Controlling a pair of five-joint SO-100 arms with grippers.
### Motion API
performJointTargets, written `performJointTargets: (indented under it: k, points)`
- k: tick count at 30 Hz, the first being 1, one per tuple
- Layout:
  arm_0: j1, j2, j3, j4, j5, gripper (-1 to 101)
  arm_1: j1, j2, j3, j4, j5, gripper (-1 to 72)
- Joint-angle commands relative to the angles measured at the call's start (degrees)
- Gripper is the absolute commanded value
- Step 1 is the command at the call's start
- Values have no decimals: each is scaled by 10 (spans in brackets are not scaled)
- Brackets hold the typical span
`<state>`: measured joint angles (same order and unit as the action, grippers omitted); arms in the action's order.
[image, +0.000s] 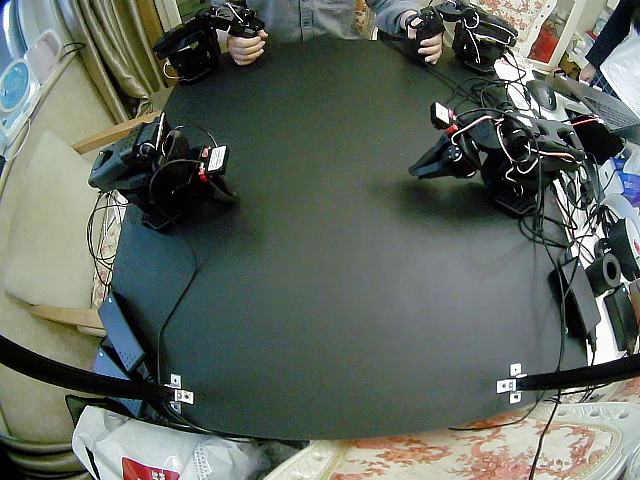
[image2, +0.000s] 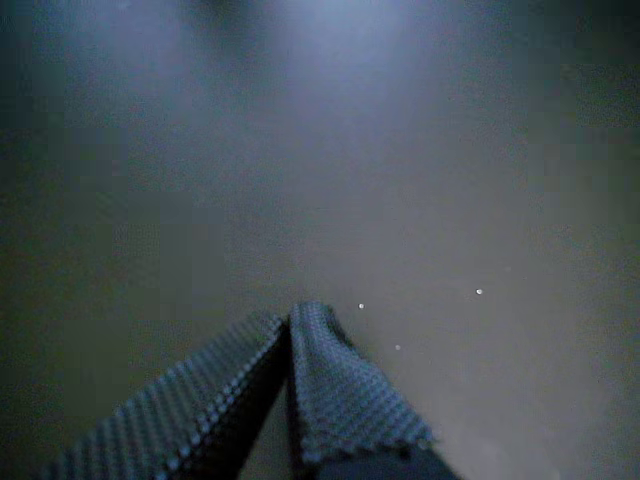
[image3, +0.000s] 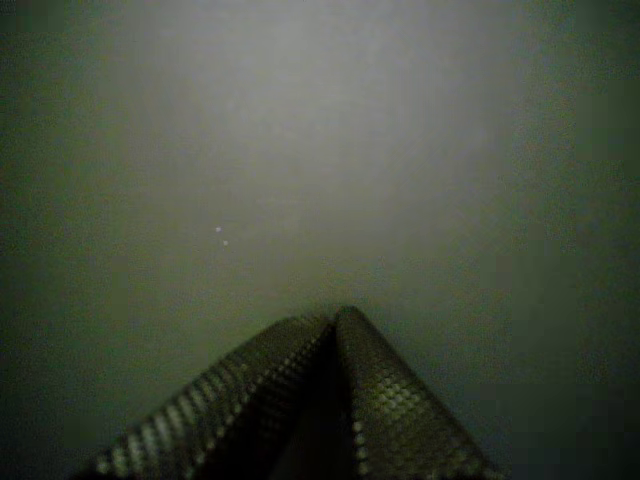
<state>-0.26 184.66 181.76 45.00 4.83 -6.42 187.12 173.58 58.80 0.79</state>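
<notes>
Both arms sit folded low on a black table with nothing lying between them. The right gripper rests near the table top at its arm's base, jaws together. The left gripper points toward the table's middle, just above the surface, also shut. In a wrist view the textured black fingers meet at their tips over bare dark table. In a wrist view the other pair of fingers is pressed together as well, holding nothing.
A person's hands rest at the far edge. Tangled cables and devices crowd the side by the left arm. Metal brackets sit at the near edge. A beige seat stands beside the right arm.
</notes>
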Motion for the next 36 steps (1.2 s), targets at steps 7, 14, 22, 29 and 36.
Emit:
performJointTargets:
  k: [7, 14, 22, 29, 36]
  points:
    - [-6, 11, 5, 0, 4, 0, -15, 4, -13, -4, 14, -3]
    - [-6, 11, 5, 0, 4, 0, -19, 4, -13, -1, 11, -3]
    - [-6, 11, 5, 0, 4, 0, -11, 4, -13, -1, 17, -3]
    - [-6, 11, 5, 0, 4, 0, -11, 4, -13, -1, 18, -3]
    - [-6, 11, 5, 0, 4, 0, -11, 4, -13, -1, 17, -3]
